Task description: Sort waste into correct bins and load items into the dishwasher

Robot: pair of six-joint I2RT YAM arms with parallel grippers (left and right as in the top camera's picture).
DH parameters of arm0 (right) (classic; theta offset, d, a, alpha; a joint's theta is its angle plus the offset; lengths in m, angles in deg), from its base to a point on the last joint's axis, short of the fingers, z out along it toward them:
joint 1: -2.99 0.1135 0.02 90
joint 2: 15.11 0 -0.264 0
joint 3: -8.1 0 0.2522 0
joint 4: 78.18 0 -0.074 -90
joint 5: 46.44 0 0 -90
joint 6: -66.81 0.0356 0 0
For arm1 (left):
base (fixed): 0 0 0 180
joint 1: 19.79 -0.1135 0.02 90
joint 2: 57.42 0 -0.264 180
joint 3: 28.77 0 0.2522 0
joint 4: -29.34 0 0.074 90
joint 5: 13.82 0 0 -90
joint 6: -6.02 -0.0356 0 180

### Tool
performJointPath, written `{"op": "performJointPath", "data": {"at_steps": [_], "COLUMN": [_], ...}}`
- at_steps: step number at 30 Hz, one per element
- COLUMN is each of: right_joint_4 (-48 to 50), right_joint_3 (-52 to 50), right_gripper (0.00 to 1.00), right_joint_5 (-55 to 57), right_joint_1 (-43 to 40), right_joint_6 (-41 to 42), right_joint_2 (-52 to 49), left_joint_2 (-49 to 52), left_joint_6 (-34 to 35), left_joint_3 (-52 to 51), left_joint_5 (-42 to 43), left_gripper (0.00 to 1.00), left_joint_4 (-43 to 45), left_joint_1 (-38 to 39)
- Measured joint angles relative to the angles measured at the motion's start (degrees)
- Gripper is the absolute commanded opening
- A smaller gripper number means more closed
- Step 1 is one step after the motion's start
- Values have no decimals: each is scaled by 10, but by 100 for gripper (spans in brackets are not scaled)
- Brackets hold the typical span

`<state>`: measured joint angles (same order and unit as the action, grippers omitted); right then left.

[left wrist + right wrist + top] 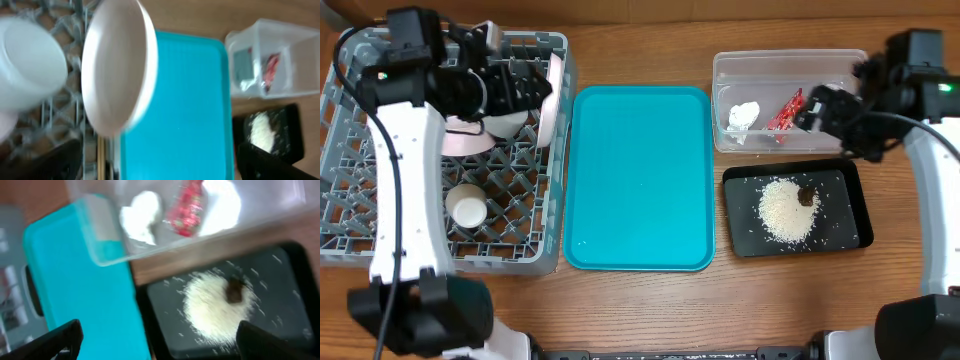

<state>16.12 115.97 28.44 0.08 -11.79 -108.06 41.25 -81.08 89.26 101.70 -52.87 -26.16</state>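
from overhead, we see the dish rack point(350, 235) at the left holding a white cup point(468, 209), a pink bowl point(460, 143) and a pale dish point(553, 100) stood on edge by the rack's right wall. the left gripper point(525, 88) hangs over that corner, but we cannot read its jaws from here. the teal tray point(640, 180) lies in the middle. at the right, the clear tub point(790, 60) holds the tissue point(744, 116) and red wrapper point(786, 110). the black tray point(855, 190) carries the rice point(786, 208) with a brown scrap point(807, 194). the right gripper point(817, 108) hovers at the tub's right end.

in the left wrist view, the pale dish point(117, 70) stands upright over the rack's grid. the left gripper point(157, 147) has its jaws spread wide with nothing between them. we cannot tell whether the dish is a plate or a bowl.

in the right wrist view, the right gripper point(160, 325) also has its jaws spread and empty, above the black tray point(300, 280) and the rice point(215, 305).

we judge the waste sorted and the step in hand to be leaving the dish seated. to do it well, we would back the left arm straight away from the rim with the jaws kept wide. we would also watch that the dish leans on a peg and does not tip toward the teal tray.
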Motion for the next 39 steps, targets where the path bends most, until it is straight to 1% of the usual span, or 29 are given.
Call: {"op": "performJointPath", "data": {"at_steps": [2, 5, 9, 17, 22, 25, 28, 34, 36, 39], "right_joint_4": [39, 78, 100, 21, -3, 5, 40, 145, 164, 163], "right_joint_3": [0, 0, 0, 0, 0, -14, -55, -210, -268, -322], "right_gripper": [100, 100, 100, 100, 100, 100, 100, 100, 100, 100], "right_joint_5": [4, 17, 34, 50, 63, 76, 85, 96, 100, 103], "right_joint_1": [38, 74, 110, 106, 101, 100, 100, 100, 100, 100], "right_joint_6": [-10, -17, -25, -35, -32, -26, -24, -25, -25, -25], "right_joint_2": [0, -4, -17, -22, -19, 2, 55, 239, 312, 393], "left_joint_2": [-6, -3, 0, 0, -1, -18, -70, -269, -347, -449], "left_joint_6": [13, 31, 41, 47, 47, 47, 47, 47, 47, 47], "left_joint_3": [0, 0, 0, 0, -1, -23, -72, -221, -278, -352], "left_joint_5": [-46, -118, -181, -217, -220, -220, -220, -224, -224, -224], "left_gripper": [100, 100, 100, 100, 100, 100, 100, 100, 100, 100], "left_joint_4": [-34, -85, -135, -233, -255, -233, -183, -49, -1, 51], "left_joint_1": [26, 64, 87, 88, 88, 88, 88, 88, 88, 88]}}
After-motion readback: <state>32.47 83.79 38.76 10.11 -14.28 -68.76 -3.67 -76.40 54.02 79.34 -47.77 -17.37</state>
